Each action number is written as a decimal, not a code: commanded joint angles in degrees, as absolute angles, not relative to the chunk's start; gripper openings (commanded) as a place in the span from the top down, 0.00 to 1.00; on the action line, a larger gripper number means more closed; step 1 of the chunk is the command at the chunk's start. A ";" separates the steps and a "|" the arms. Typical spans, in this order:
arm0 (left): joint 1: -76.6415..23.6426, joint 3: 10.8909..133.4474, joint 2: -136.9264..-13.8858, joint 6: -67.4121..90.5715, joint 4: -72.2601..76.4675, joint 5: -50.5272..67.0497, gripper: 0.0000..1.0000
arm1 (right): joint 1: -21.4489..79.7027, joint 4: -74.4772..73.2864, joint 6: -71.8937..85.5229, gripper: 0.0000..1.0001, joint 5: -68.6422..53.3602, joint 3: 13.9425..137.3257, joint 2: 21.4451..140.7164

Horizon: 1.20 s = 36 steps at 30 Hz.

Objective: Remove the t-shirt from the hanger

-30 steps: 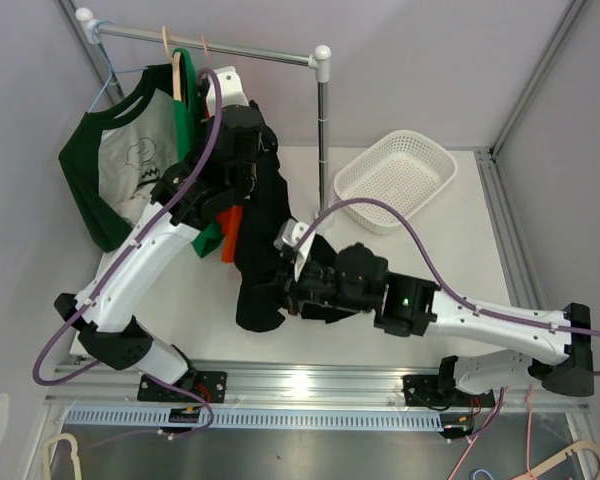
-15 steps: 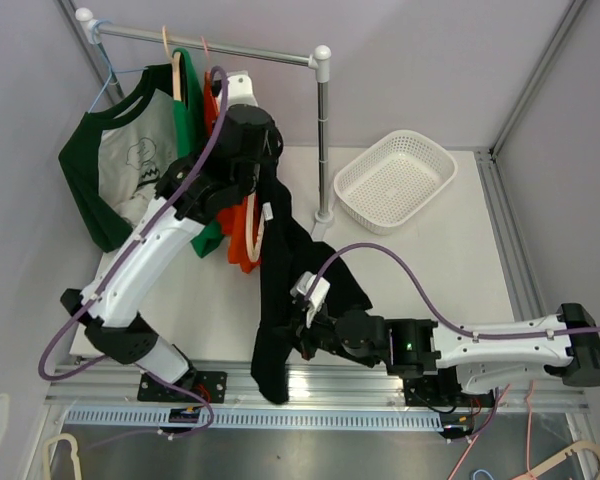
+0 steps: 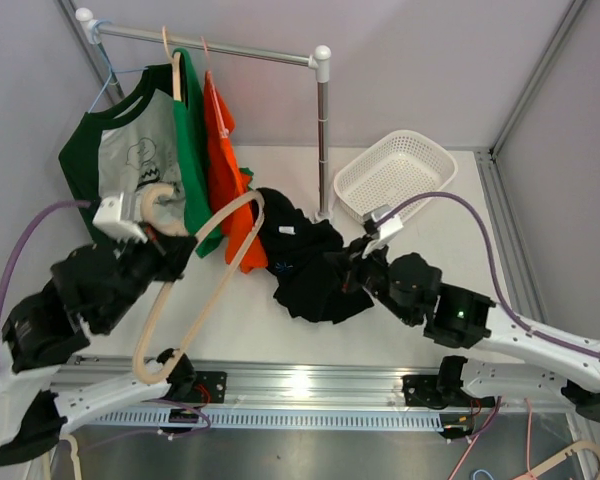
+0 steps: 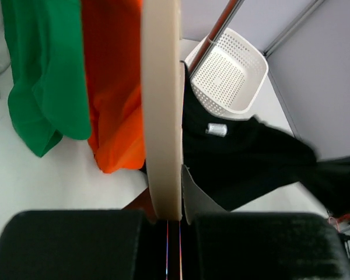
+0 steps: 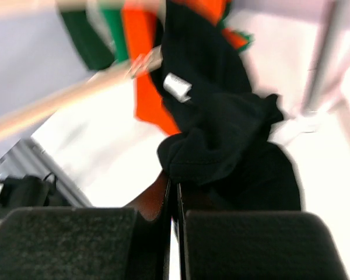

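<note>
Just pulled t-shirt (image 3: 305,270) clear of hanger (image 4: 161,105). Hanger clamped bare in left end effector (image 4: 174,216), shirt pinched in right end effector (image 5: 175,198). Looks essentially done.

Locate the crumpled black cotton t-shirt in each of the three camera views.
Top external: crumpled black cotton t-shirt heaped at centre.
Left wrist: right of centre, just right of the cream hanger.
Right wrist: centre, clamped in the right gripper.
Shared landmark: hanging orange garment, left of it in every view.
</note>
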<state>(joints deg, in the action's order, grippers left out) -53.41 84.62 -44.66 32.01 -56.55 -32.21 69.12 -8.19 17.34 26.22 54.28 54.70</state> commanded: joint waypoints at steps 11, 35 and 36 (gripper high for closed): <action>-53.70 63.11 -32.96 25.49 -40.88 -21.98 0.99 | 64.88 12.99 -12.95 1.00 48.96 72.75 55.71; -52.47 73.65 -43.50 13.53 -31.47 -27.16 0.99 | 23.12 46.08 -9.86 1.00 16.54 150.49 118.17; -51.77 73.39 -43.94 13.71 -30.86 -26.46 0.99 | 21.90 47.80 -7.32 1.00 12.52 156.99 121.78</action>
